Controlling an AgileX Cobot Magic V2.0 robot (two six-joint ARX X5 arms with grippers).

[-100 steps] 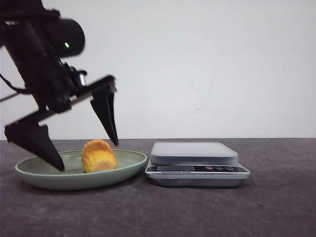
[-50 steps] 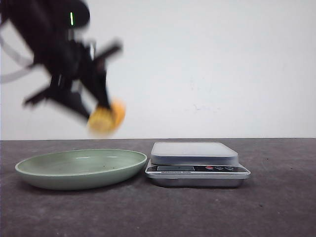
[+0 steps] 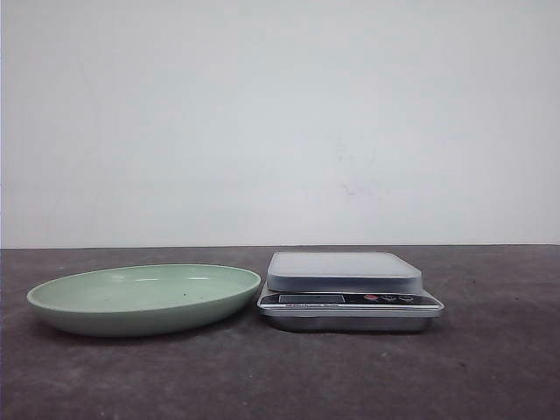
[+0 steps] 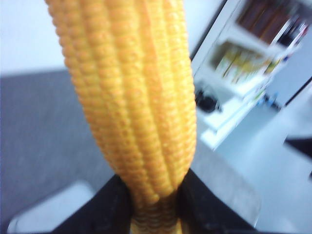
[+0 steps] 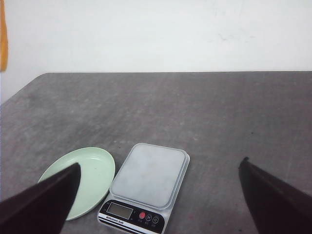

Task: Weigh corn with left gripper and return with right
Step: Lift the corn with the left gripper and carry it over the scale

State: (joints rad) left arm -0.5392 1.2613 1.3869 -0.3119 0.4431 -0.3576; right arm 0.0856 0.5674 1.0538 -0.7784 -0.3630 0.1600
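Above the front camera's field, the left gripper (image 4: 155, 207) pinches the corn (image 4: 131, 97) at its lower end between two black fingers (image 4: 105, 207); we see the cob standing up out of the grip, filling the wrist view. We note the right gripper (image 5: 158, 195) held high over the table (image 5: 219, 112), fingers spread wide. The green plate (image 3: 144, 297) holds nothing; beside it, the scale (image 3: 346, 278) carries no load.

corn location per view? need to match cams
Front view: corn not in frame.
Left wrist view: corn fills the centre, its lower end clamped in the left hand.
Right wrist view: an orange sliver at the upper left edge, probably the corn.
Shared landmark: the scale, in front and right wrist views.
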